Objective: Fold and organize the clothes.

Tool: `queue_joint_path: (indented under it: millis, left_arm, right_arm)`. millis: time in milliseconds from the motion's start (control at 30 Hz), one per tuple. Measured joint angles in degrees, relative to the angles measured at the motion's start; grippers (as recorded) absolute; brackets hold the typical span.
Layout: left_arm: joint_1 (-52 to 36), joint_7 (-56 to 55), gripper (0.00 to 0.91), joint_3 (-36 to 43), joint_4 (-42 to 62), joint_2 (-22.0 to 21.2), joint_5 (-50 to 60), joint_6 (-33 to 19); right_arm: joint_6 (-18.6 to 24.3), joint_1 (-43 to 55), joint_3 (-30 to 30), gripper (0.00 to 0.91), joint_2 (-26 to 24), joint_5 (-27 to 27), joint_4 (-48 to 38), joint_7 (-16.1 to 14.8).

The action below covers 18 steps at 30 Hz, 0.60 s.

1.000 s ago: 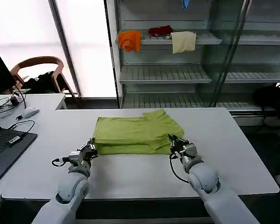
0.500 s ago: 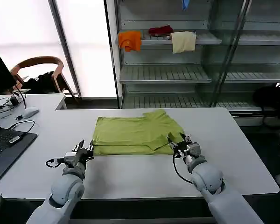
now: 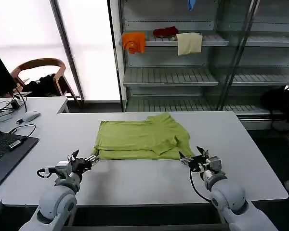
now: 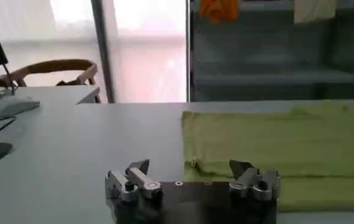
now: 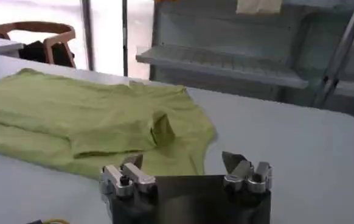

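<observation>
Folded T-shirt between open grippers

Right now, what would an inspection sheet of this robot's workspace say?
Surface: white table, flat, bare around the shirt.
Job's things: lime T-shirt lying folded on the table, one sleeve flap doubled over near its right end.
Clutter: mouse and laptop on the neighbouring desk at the left.
Grippers: left gripper open, just off the shirt's near left corner; right gripper open, off the near right corner; neither holds cloth.
Cables: black leads by the laptop and along each wrist.
Surroundings: shelf rack behind, with orange cloth, dark red cloth and cream cloth; wooden chair.
</observation>
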Motion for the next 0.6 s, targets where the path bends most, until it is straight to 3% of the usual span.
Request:
queue_joint_path:
  millis: [133, 400, 600]
  left_arm:
    - [0.12, 0.86, 0.907, -0.55, 0.44, -0.10, -1.01, -0.02]
    - [-0.12, 1.98, 0.907, -0.90, 2.08, -0.45, -2.71, -0.56]
    - [-0.49, 2.85, 0.776, -0.56, 3.40, -0.86, -3.04, -0.92]
  right_arm:
    - [0.47, -0.28, 0.05, 0.907, -0.07, 0.31, -0.63, -0.17]
    - [1.18, -0.09, -0.31, 0.756, 0.51, -0.25, -1.88, -0.61]
    - [1.59, -0.24, -0.43, 0.655, 0.62, -0.91, -2.28, -0.79]
